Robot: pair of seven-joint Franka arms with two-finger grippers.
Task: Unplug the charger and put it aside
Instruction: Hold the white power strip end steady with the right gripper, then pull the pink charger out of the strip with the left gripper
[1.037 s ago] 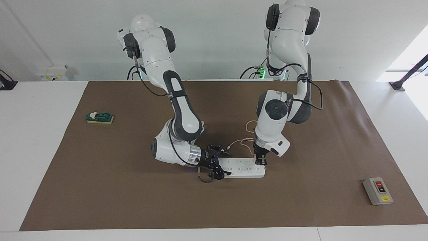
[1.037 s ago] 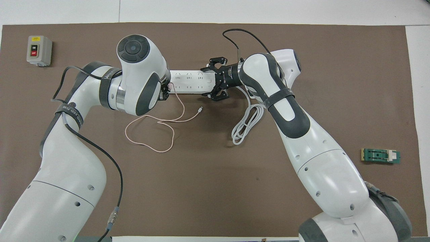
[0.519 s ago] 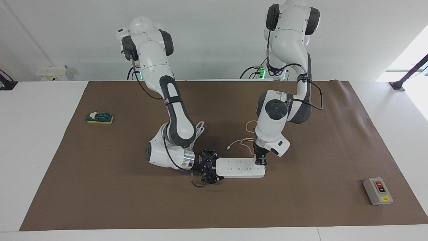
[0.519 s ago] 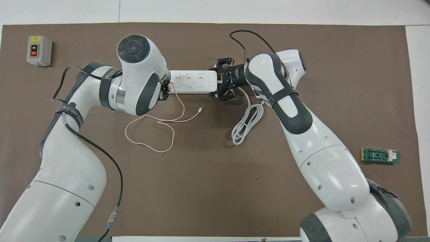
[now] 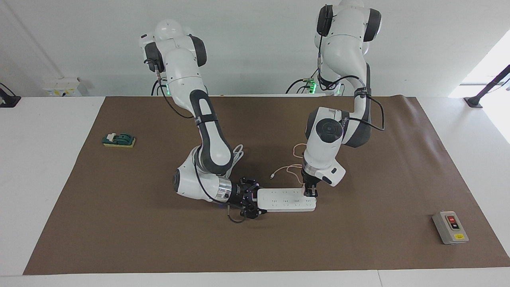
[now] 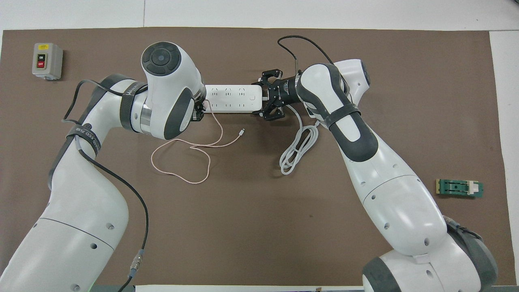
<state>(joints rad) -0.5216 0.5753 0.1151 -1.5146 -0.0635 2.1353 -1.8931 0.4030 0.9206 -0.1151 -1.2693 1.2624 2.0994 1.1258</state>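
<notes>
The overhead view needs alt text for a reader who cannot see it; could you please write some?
Two robot arms meet at a white power strip on a brown mat: the left gripper is at the end where the charger's pink cable leaves, the right gripper at the other end. A coiled white cord lies nearer the robots; a grey switch box sits at the left arm's end.

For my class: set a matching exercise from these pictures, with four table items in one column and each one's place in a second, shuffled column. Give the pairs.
Items
1. power strip
2. switch box
3. green block
4. coiled white cord

Places
A. toward the right arm's end of the table, alone
B. between the left gripper and the right gripper
C. toward the left arm's end, farther from the robots than the strip
D. nearer to the robots than the strip, beside the right arm

Pairs: 1-B, 2-C, 3-A, 4-D
</notes>
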